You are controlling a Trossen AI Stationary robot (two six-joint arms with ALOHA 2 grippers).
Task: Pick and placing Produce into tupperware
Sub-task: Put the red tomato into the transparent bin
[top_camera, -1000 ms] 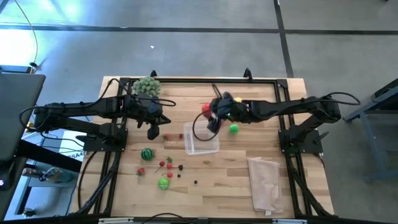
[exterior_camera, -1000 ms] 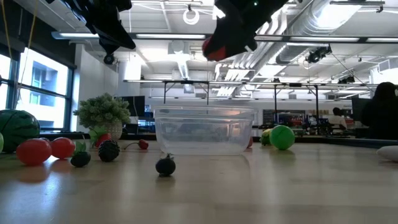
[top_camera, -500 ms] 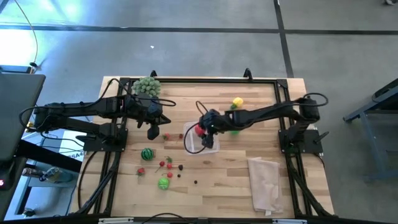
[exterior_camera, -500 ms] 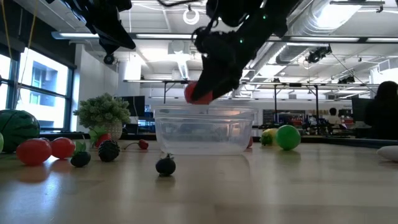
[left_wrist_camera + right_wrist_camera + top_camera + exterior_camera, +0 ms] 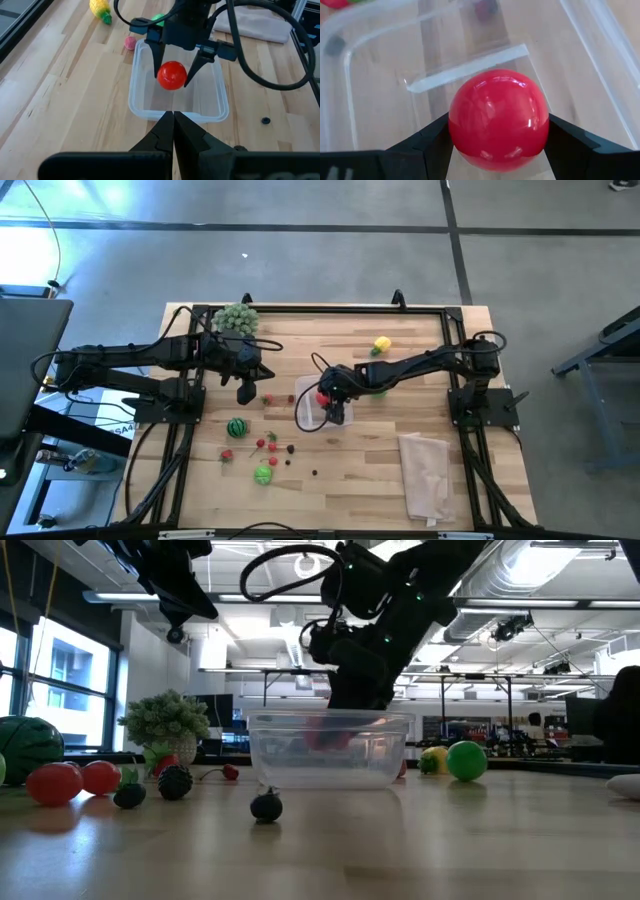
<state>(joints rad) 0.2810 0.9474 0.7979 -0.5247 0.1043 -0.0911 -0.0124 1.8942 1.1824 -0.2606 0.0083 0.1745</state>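
My right gripper (image 5: 323,398) reaches down into the clear tupperware (image 5: 305,418), shut on a red toy ball (image 5: 172,75). Through the container wall (image 5: 280,755) in the low view, the ball (image 5: 325,735) shows below the rim. My left gripper (image 5: 246,393) hovers shut to the left of the tupperware, holding nothing; its fingertips (image 5: 173,116) point at the near rim. More produce lies on the table: a striped green ball (image 5: 236,427), small red pieces (image 5: 266,443), a green piece (image 5: 262,474) and a yellow piece (image 5: 382,344). My right gripper pinches the red ball (image 5: 498,120) between its two fingers (image 5: 432,142), one on each side at its widest part. The fingers come from above, pointing down. The ball hangs inside the tupperware, below the rim and apparently clear of the floor.
A bushy pale-green plant (image 5: 236,318) stands at the far left corner. A folded beige cloth (image 5: 425,475) lies near the right front. A green ball (image 5: 466,760) sits right of the tupperware, and small red pieces (image 5: 268,399) lie left of it.
My right gripper has carried the red ball from above the tupperware's far side toward the near edge and a little left, then down into the container. The ball was above the rim and is now below it. The gripper has stayed shut on it.
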